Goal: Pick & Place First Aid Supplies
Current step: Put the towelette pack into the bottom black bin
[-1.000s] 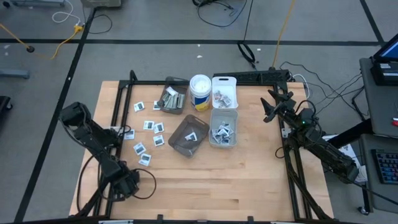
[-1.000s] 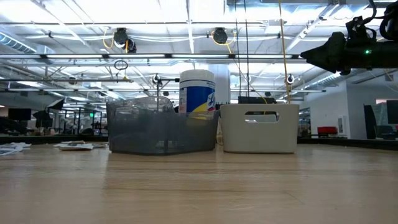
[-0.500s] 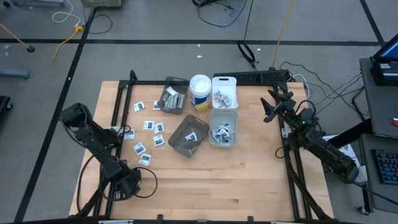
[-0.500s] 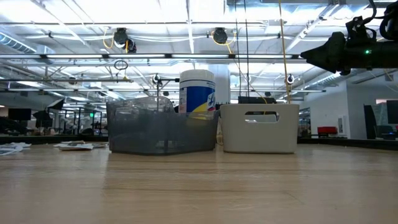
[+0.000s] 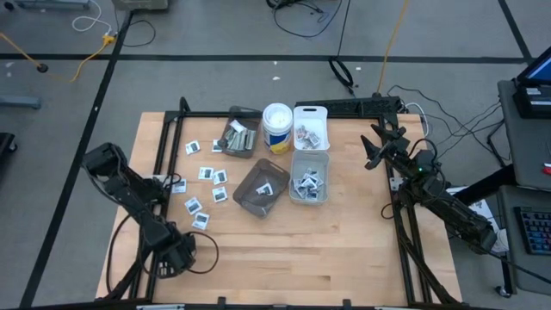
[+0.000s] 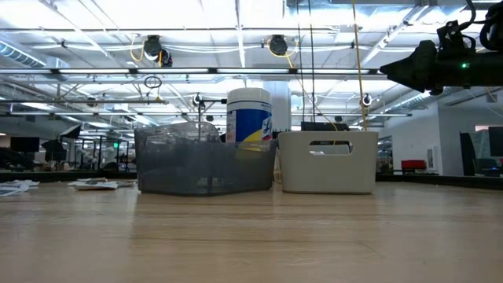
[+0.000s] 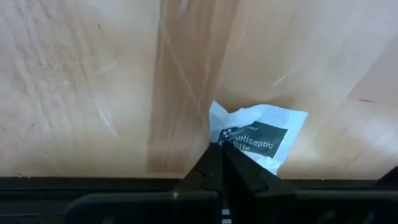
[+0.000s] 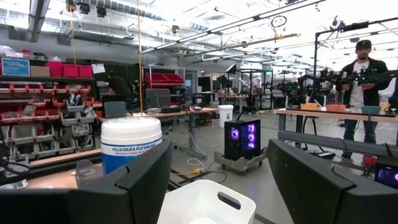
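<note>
Your left gripper [image 7: 219, 163] is pinched tight on a white antiseptic packet [image 7: 258, 138] down at the table's [image 5: 344, 250] left edge, with bare wood all around it, while your right gripper [image 8: 217, 180] waits part open and empty above the table, off to the right of the bins.

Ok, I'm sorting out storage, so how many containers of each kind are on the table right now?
Smoky bins: 2
Pale bins: 2
Wipes canister: 1
Total: 5
</note>
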Robot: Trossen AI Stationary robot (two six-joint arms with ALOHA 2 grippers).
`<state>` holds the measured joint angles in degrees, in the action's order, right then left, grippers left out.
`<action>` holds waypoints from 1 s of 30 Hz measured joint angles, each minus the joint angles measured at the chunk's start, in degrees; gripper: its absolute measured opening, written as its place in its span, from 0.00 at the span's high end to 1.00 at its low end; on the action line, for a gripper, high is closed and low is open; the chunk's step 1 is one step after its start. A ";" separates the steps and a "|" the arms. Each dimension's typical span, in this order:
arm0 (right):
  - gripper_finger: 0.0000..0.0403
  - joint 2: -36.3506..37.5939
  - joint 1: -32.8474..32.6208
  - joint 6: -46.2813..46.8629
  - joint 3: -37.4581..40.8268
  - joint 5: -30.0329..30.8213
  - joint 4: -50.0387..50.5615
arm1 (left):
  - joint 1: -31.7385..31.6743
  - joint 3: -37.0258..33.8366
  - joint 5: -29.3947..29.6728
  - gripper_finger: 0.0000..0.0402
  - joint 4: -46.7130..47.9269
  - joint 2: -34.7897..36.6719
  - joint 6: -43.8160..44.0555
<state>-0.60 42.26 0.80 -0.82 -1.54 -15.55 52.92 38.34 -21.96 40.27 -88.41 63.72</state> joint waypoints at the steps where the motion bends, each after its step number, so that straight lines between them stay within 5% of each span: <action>1: 0.35 -0.02 0.00 0.01 0.02 -0.02 0.00 | -0.33 -0.02 -0.06 0.99 0.33 0.73 -0.02; 17: 0.35 0.00 0.01 0.02 0.00 0.00 0.00 | -3.22 9.04 3.03 1.00 20.58 14.52 -1.37; 30: 0.35 -0.02 0.02 0.02 0.02 -0.02 0.00 | -3.78 21.44 4.65 1.00 34.52 15.63 -1.56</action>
<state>-0.62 42.28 0.82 -0.80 -1.56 -15.55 49.14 59.78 -17.32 74.79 -72.78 62.16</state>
